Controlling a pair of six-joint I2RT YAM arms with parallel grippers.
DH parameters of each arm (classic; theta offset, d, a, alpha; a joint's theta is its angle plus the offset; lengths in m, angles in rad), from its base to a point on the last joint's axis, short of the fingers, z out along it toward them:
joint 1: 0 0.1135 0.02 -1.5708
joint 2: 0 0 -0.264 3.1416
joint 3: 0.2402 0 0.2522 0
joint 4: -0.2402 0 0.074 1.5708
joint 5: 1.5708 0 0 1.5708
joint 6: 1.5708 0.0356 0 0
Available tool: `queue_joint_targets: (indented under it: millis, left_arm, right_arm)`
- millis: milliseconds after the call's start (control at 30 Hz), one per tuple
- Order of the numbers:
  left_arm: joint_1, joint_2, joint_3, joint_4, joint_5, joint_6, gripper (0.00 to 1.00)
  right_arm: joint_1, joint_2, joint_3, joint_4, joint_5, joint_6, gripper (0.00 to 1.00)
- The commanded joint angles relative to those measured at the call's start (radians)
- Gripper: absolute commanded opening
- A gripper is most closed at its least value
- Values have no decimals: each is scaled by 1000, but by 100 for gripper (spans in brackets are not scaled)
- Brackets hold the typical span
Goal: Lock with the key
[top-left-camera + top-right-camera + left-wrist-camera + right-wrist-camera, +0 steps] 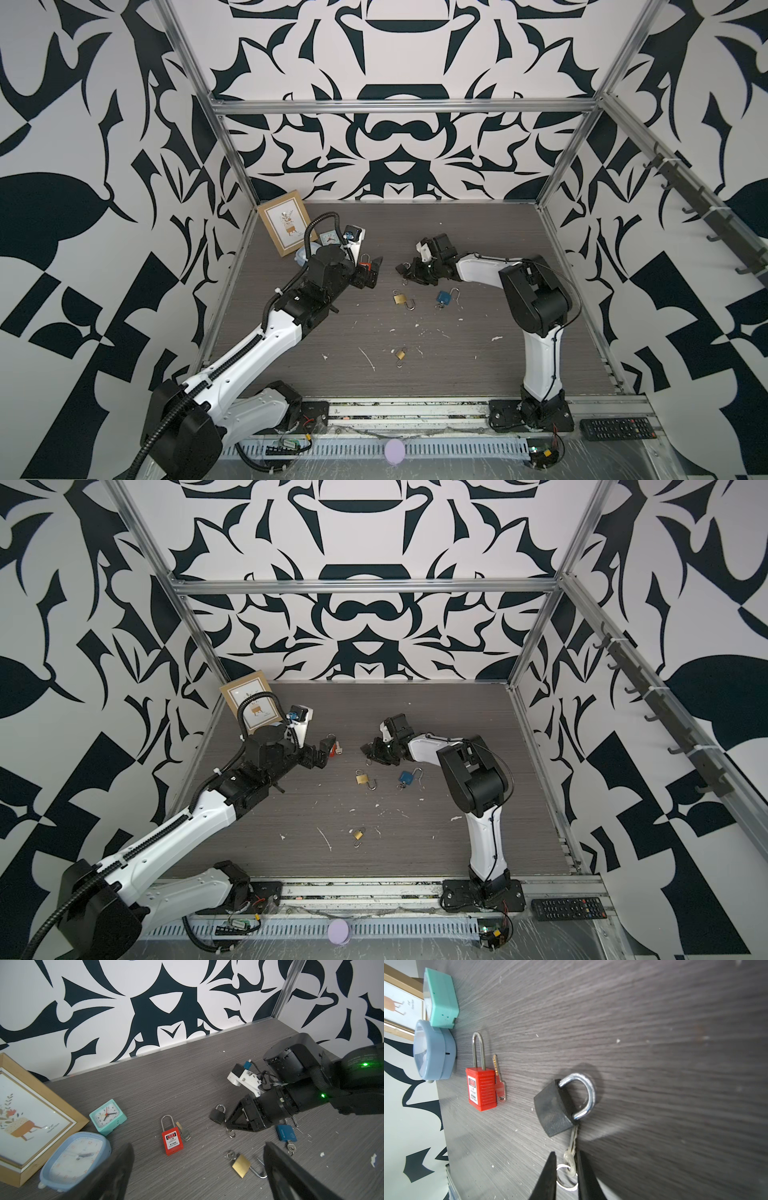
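Observation:
The black padlock (554, 1107) lies on the dark wood table with both ends of its shackle seated in the body. A silver key (572, 1147) lies beside it with a ring on its head. My right gripper (566, 1153) straddles the key head, narrowly open. One finger touches the head and the other stands a little off it. From the left wrist view, the right gripper (227, 1123) sits right beside the black padlock (217, 1115). My left gripper (197, 1151) hangs wide open and holds nothing, above the table between a red padlock (172, 1140) and a brass padlock (241, 1165).
The red padlock has a loose key (184, 1131) beside it. A blue padlock (444, 297) and a small brass padlock (400, 354) lie nearer the front. A teal clock (107, 1116), a blue-grey clock (74, 1159) and a picture frame (31, 1115) stand at the back left.

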Motion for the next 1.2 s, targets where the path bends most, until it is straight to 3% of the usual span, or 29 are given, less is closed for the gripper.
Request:
queue_joint_targets:
  millis: [0, 533, 833, 1167]
  left_arm:
    - [5, -1, 13, -1, 10, -8, 99]
    - [6, -9, 13, -5, 11, -11, 99]
    - [6, -6, 15, -5, 11, -13, 100]
    - [6, -6, 14, -8, 10, -13, 100]
  right_arm:
    - [11, 2, 34, 12, -10, 9, 21]
    - [24, -96, 1, -15, 53, -20, 21]
    - [71, -147, -4, -58, 79, -48, 30]
    - [96, -96, -10, -50, 48, -29, 35]
